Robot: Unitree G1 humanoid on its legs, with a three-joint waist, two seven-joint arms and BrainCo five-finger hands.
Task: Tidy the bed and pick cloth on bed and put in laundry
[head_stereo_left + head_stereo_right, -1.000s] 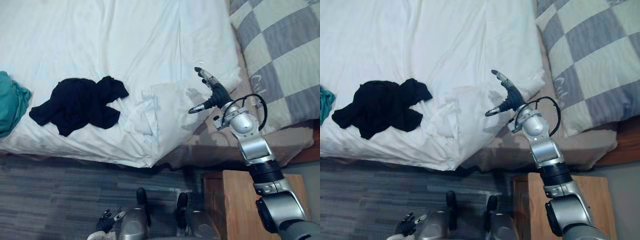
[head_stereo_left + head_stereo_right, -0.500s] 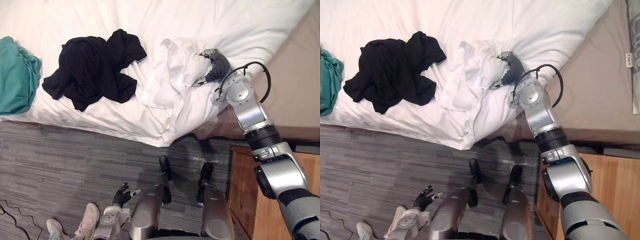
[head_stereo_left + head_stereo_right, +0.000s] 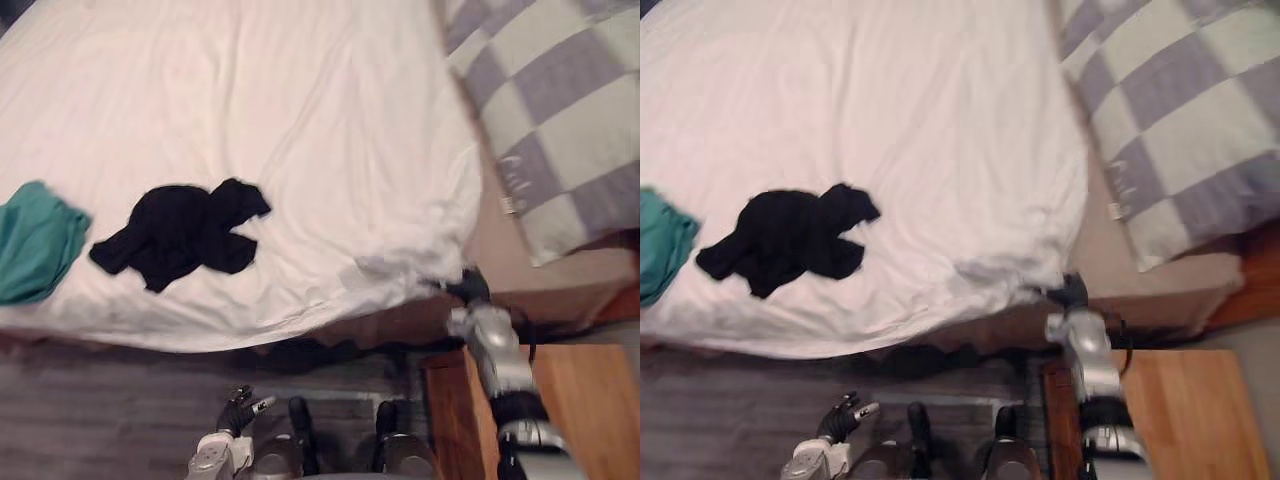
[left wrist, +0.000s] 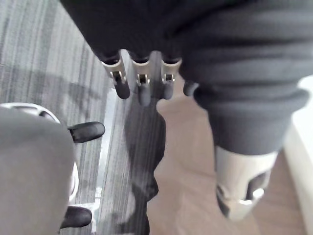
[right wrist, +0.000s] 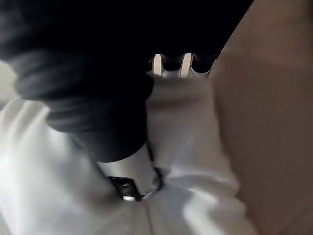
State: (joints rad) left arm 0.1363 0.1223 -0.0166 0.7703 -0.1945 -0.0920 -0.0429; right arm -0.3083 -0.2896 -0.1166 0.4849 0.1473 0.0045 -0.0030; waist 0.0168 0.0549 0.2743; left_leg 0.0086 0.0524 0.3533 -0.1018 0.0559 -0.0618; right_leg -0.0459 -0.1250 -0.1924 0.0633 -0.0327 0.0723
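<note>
A crumpled black cloth (image 3: 180,232) lies on the white duvet (image 3: 290,120) near the bed's front edge. Left of it, at the edge of the bed, lies a teal cloth (image 3: 35,255). My right hand (image 3: 468,288) is at the duvet's near right corner, low by the bed's edge. In the right wrist view its fingers (image 5: 157,65) curl into the white duvet cloth (image 5: 195,147) and the thumb presses on it. My left hand (image 3: 236,410) hangs low over the floor, far from the bed, its fingers (image 4: 142,88) relaxed and holding nothing.
A grey and white checked pillow (image 3: 560,110) lies at the bed's right end on a beige sheet (image 3: 500,250). A wooden nightstand (image 3: 575,400) stands right of my right arm. Grey striped carpet (image 3: 90,410) runs along the bed's front.
The camera has shifted. The bunched, folded-over duvet corner now lies flat, drawn out to the bed's near right corner. My right hand has moved there with it, holding the cloth.
</note>
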